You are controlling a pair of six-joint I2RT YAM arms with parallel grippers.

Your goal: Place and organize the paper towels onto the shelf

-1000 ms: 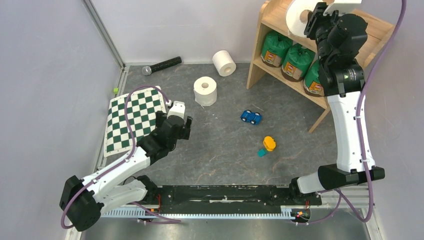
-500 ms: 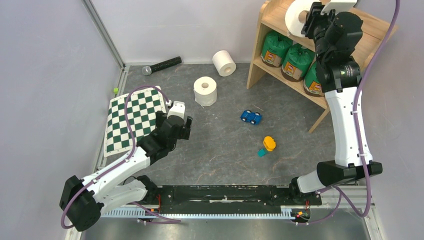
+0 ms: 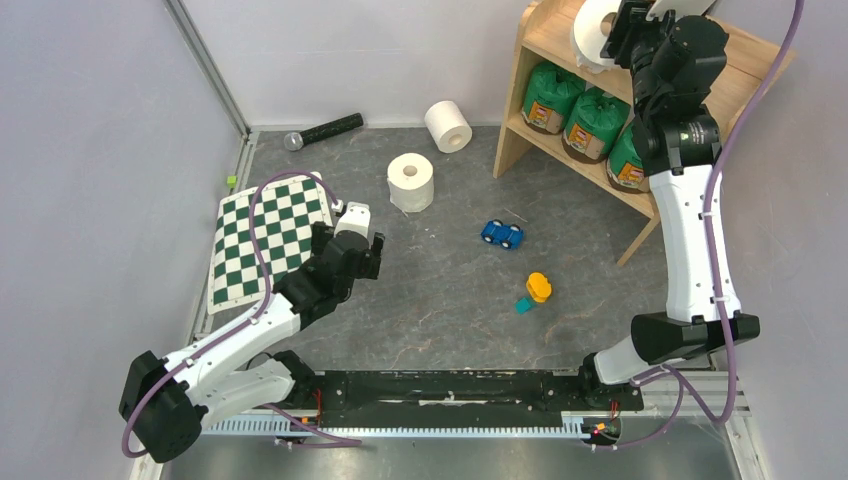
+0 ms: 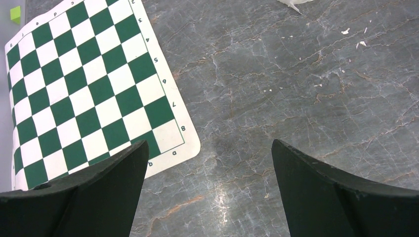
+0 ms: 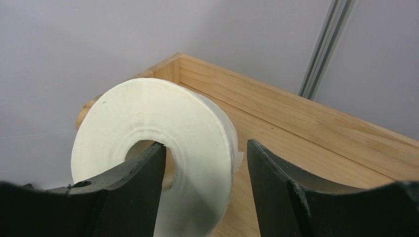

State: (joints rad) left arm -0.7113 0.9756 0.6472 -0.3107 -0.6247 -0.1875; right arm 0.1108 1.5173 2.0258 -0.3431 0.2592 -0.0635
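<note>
A bare white roll (image 3: 590,30) lies on its side on the top of the wooden shelf (image 3: 748,72), at its left end. My right gripper (image 3: 614,28) is at that roll (image 5: 148,113): one finger sits in the hollow core, the other stands a small gap off its outer side, so the jaws are open. Three green-wrapped rolls (image 3: 594,122) stand on the lower tier. Two more bare white rolls (image 3: 411,180) (image 3: 448,125) lie on the floor left of the shelf. My left gripper (image 3: 358,232) hangs open and empty over the floor (image 4: 210,148).
A green-white checkerboard mat (image 3: 272,238) lies at the left, also in the left wrist view (image 4: 89,94). A black microphone (image 3: 322,130) lies by the back wall. A blue toy car (image 3: 502,234) and an orange toy (image 3: 538,287) lie mid-floor.
My right gripper has moved slightly sideways over the shelf top and opened wider at the white roll. The left arm has not moved.
</note>
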